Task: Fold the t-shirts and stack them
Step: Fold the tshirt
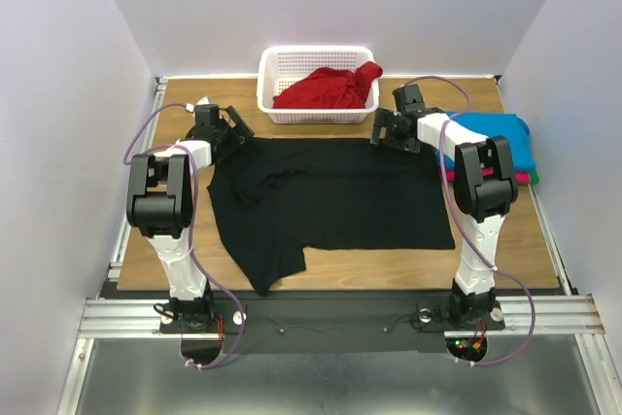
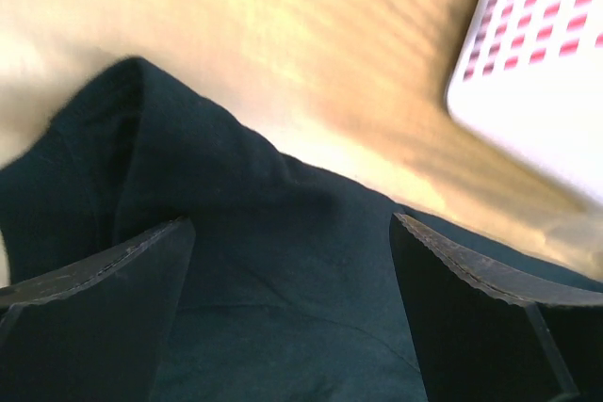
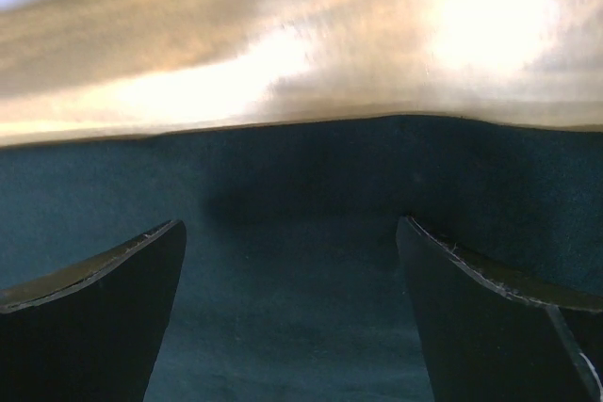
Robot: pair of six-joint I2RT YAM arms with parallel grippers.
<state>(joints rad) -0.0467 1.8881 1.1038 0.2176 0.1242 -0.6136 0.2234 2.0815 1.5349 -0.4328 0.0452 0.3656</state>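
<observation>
Both jaws spread, black t-shirt (image 1: 330,196) far edge

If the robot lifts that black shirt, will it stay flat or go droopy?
Probably droopy: the black t-shirt lies limp and wrinkled on the table, so it would likely sag and hang. It looks thin, so probably light. Pushed, it would likely bunch up rather than slide.

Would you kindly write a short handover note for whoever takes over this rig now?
Left claw: open, holding nothing, over the black shirt at its far left corner.
Right claw: open, holding nothing, over its far right edge.
Black shirt: spread on the table, unfolded.
Red shirt: crumpled in the basket.
Done: folded pile, blue on top, right side.
To do: fold and stack black, then red.
</observation>
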